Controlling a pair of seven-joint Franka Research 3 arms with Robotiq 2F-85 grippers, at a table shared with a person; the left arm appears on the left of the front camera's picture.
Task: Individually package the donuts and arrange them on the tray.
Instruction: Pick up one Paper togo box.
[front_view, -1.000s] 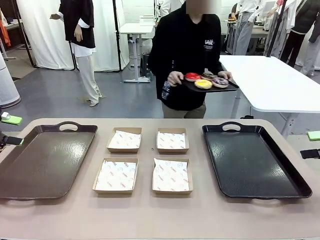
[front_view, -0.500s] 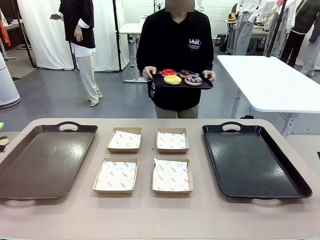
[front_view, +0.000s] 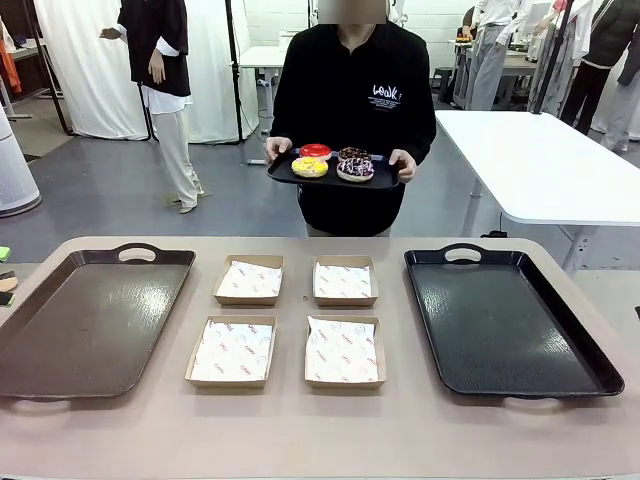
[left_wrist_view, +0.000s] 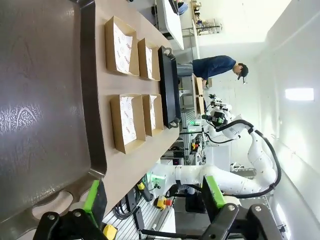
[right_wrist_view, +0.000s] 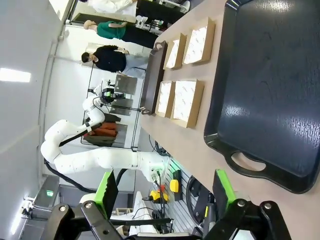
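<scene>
**Front view.** The person (front_view: 350, 90) stands at the far side of the surface (front_view: 320, 430), holding a small black tray (front_view: 335, 183) that carries all four donuts (front_view: 356, 169). On the surface, four paper-lined boxes (front_view: 231, 351) sit empty between a brown tray (front_view: 90, 320) and a black tray (front_view: 505, 320), both bare. I judge the task not begun: no donut is boxed and none is arranged.

**Left wrist view.** I read the left claw (left_wrist_view: 154, 197) as released, jaws wide with nothing between them. It hangs near the handle end of the brown tray.

**Right wrist view.** The right claw (right_wrist_view: 166, 190) is likewise released and empty, near the handle end of the black tray.

**Remaining.** Each donut must go into its own box, and the boxes then onto a tray.
</scene>
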